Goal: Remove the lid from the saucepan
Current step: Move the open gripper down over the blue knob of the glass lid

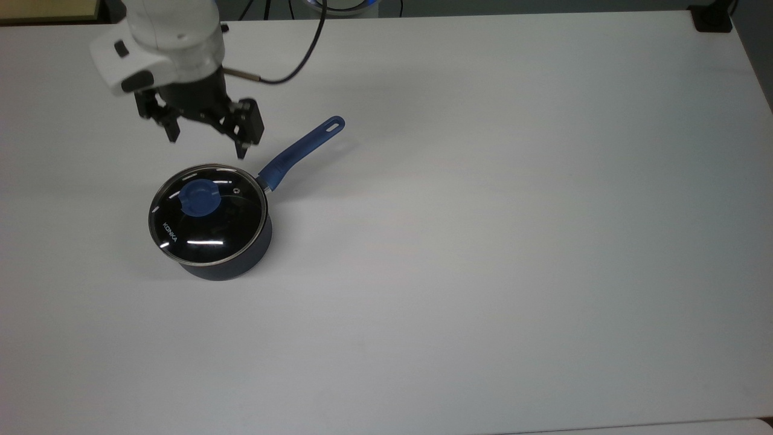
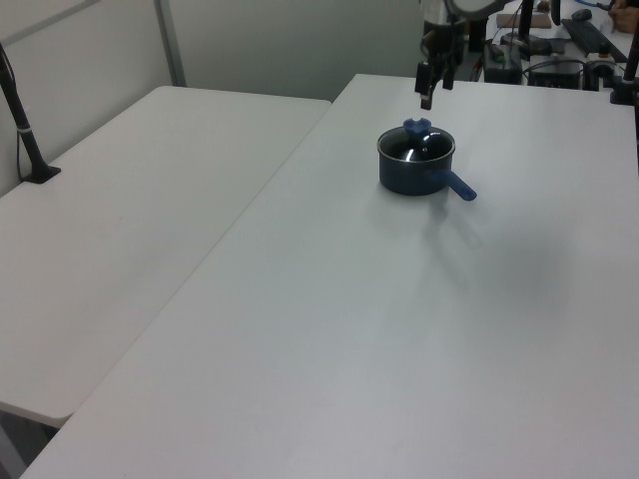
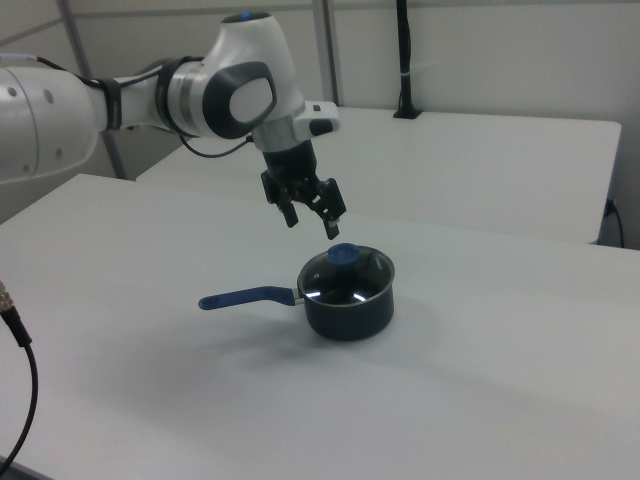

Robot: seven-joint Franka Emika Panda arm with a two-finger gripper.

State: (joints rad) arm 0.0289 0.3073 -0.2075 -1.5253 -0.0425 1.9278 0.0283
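From my remote station I see the tool (image 1: pixel 206 146) hanging in the air above the white desk (image 1: pixel 483 241), its two black fingers spread apart and gripping nothing. In the top view it sits just above the upper edge of the saucepan (image 1: pixel 232 266), well clear of it; the right view places the tool (image 3: pixel 313 224) up and toward the right view's left of the blue knob (image 3: pixel 345 255). The lid (image 1: pixel 208 214) rests closed on the saucepan, glass disc flat on the rim, white lettering near the top view's left edge. The pan's long blue handle (image 1: pixel 302 150) points toward the top view's upper right and lies apart from the tool. In the left view, the tool (image 2: pixel 427 97) hangs above the saucepan (image 2: pixel 411 175) at the far end of the desk.
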